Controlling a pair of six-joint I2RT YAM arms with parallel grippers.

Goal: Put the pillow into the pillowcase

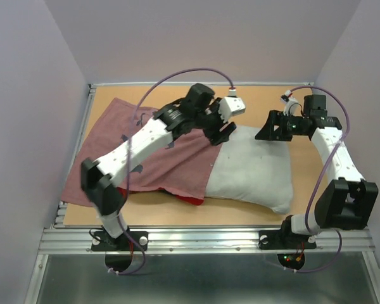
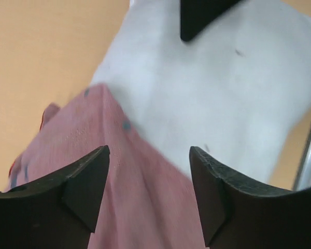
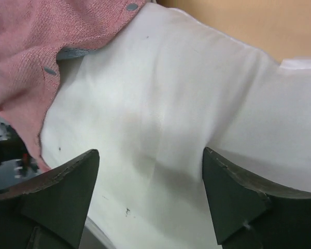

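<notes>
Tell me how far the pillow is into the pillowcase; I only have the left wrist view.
Observer: From the top view, only the pillow's left end sits under the pillowcase mouth; most of it lies bare.
Operator: Where's the rest of the case?
Observer: Spread out toward the left side of the table.
Operator: Right gripper?
Observer: The right gripper is open above the pillow's far edge, holding nothing.

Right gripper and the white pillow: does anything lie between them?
Nothing. In the right wrist view, only bare pillow shows below the open right gripper; the pillowcase sits aside.
</notes>
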